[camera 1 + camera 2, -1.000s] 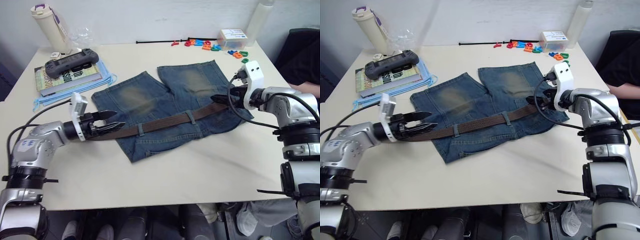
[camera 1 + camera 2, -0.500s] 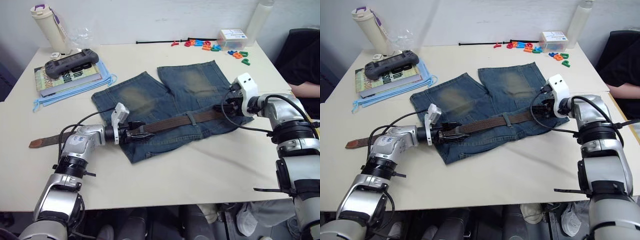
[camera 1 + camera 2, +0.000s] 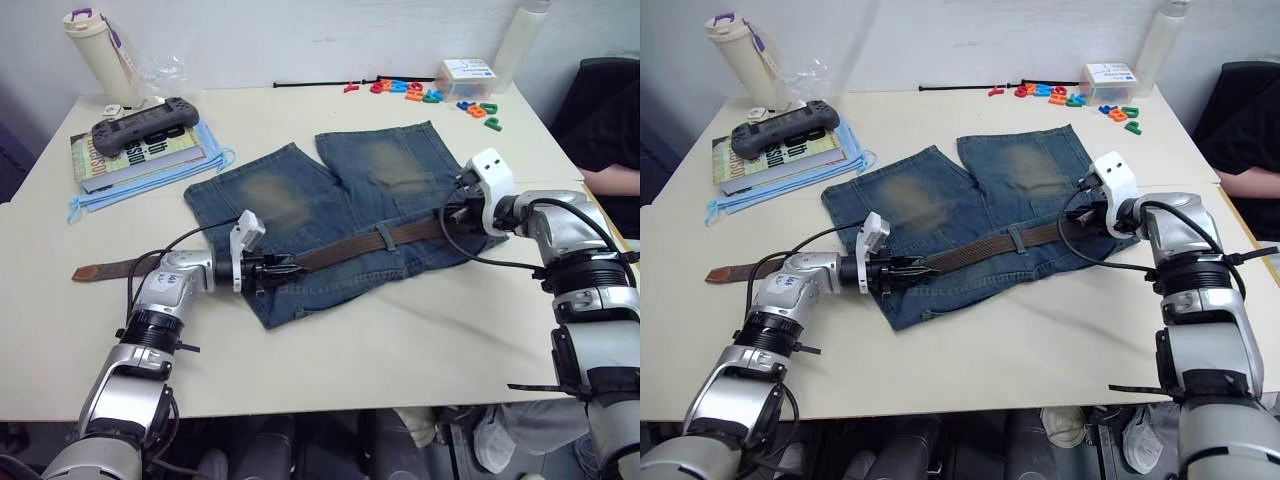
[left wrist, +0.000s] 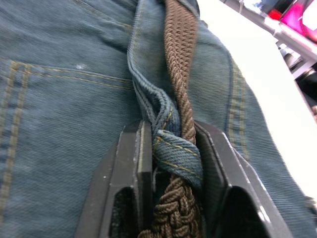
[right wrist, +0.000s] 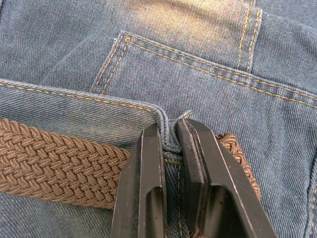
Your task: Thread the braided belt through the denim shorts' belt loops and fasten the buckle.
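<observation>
The denim shorts lie flat at mid-table with the waistband toward me. The braided belt runs along the waistband under a belt loop, and its brown tail trails left onto the bare table. My left gripper sits at the waistband's left end. Its black fingers are shut on a belt loop wrapped around the belt. My right gripper is at the waistband's right end, with its fingers pinched shut on another belt loop beside the belt. The buckle is hidden.
At the back left, a game controller lies on books over a light-blue cloth, beside a white bottle. Along the back edge are coloured letters, a white box and a thin black cord. A person's dark sleeve shows at the right.
My left gripper moved right from the belt's tail to the waistband's left end and closed on a loop; the tail now lies loose. My right gripper closed on its loop.
</observation>
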### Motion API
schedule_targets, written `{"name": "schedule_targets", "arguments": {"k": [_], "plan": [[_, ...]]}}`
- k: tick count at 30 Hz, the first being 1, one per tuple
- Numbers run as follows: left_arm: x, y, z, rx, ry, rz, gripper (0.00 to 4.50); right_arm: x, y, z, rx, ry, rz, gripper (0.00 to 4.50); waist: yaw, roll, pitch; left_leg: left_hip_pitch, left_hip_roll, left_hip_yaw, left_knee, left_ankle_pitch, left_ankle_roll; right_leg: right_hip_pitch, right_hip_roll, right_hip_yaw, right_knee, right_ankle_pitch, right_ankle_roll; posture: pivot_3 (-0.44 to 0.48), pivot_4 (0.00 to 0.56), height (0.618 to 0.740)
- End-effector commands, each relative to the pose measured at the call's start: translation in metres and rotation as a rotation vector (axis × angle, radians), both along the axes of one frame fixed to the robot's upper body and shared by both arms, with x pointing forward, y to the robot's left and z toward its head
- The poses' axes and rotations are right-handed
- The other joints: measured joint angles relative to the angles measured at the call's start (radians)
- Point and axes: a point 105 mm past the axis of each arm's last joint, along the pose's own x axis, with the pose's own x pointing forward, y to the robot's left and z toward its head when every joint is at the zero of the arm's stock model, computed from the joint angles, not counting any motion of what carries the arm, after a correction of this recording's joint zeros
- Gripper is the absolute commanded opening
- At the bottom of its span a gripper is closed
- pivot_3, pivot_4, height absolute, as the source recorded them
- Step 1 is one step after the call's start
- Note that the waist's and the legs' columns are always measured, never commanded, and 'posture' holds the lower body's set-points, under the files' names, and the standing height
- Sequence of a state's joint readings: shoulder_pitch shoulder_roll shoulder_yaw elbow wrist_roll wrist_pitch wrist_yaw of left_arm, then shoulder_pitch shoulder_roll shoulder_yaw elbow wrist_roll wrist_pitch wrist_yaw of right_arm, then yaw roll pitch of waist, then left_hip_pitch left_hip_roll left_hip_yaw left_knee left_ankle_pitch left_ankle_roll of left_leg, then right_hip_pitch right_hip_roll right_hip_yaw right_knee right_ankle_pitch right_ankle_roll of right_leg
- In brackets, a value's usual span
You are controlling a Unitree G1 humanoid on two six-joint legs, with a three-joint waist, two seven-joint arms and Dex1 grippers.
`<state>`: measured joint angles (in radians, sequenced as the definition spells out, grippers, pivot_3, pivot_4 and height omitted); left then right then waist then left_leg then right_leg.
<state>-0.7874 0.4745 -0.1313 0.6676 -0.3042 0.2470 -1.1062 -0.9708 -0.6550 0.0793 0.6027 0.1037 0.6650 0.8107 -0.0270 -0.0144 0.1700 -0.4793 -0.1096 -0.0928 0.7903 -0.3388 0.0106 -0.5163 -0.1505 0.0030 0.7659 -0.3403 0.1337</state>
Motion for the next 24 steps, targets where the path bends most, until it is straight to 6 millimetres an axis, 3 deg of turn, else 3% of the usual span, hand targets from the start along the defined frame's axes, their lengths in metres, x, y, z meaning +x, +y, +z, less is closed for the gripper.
{"name": "schedule_targets", "arguments": {"k": [1,7,13,17,20,22,24], "plan": [[0.024,0.029,0.001,0.179,-0.161,0.119,1.43,-0.002,0.009,0.025,0.047,-0.095,-0.001,0.07,-0.002,0.0,0.0,0.0,0.0,0.0,0.0,0.0,0.0,0.0,0.0,0.0,0.0,0.0,0.0,0.0,0.15,0.654],[0.051,0.059,0.03,0.36,-0.389,0.248,1.43,-0.004,0.025,0.049,0.156,-0.198,-0.048,0.07,-0.007,0.0,0.0,0.001,0.001,0.002,0.0,0.0,-0.001,-0.001,0.0,0.001,0.002,0.0,0.001,0.0,0.15,0.654],[0.049,0.066,0.052,0.336,-0.505,0.235,1.43,-0.015,0.024,0.06,0.173,-0.265,-0.098,0.07,0.001,0.0,0.0,-0.001,0.0,0.002,0.0,0.0,0.0,-0.003,0.001,0.0,0.002,0.0,0.001,0.0,0.15,0.654],[0.033,0.063,0.068,0.25,-0.68,0.171,1.43,-0.044,0.031,0.071,0.166,-0.34,-0.032,0.07,0.001,-0.001,-0.001,-0.013,-0.001,0.002,0.002,0.001,0.001,-0.014,0.0,0.001,0.003,0.001,0.002,0.0,0.15,0.654],[0.015,0.065,0.078,0.182,-0.837,0.164,1.43,-0.071,0.035,0.067,0.106,-0.374,0.043,0.07,0.001,-0.001,-0.001,-0.015,-0.002,0.002,0.002,0.001,0.001,-0.016,0.0,0.001,0.003,0.002,0.002,0.0,0.15,0.654],[-0.007,0.066,0.077,0.197,-0.957,0.122,1.43,-0.098,0.041,0.06,0.074,-0.388,0.137,0.07,0.001,-0.001,-0.001,-0.016,-0.001,0.001,0.001,0.001,0.002,-0.016,0.0,0.002,0.002,0.002,0.002,0.0,0.15,0.654],[-0.032,0.064,0.064,0.273,-1.043,0.031,1.43,-0.123,0.042,0.047,0.037,-0.359,0.212,0.07,0.001,-0.002,-0.001,-0.016,-0.001,-0.001,0.0,0.001,0.002,-0.015,0.0,0.002,0.001,0.002,0.002,0.0,0.15,0.654]]}}
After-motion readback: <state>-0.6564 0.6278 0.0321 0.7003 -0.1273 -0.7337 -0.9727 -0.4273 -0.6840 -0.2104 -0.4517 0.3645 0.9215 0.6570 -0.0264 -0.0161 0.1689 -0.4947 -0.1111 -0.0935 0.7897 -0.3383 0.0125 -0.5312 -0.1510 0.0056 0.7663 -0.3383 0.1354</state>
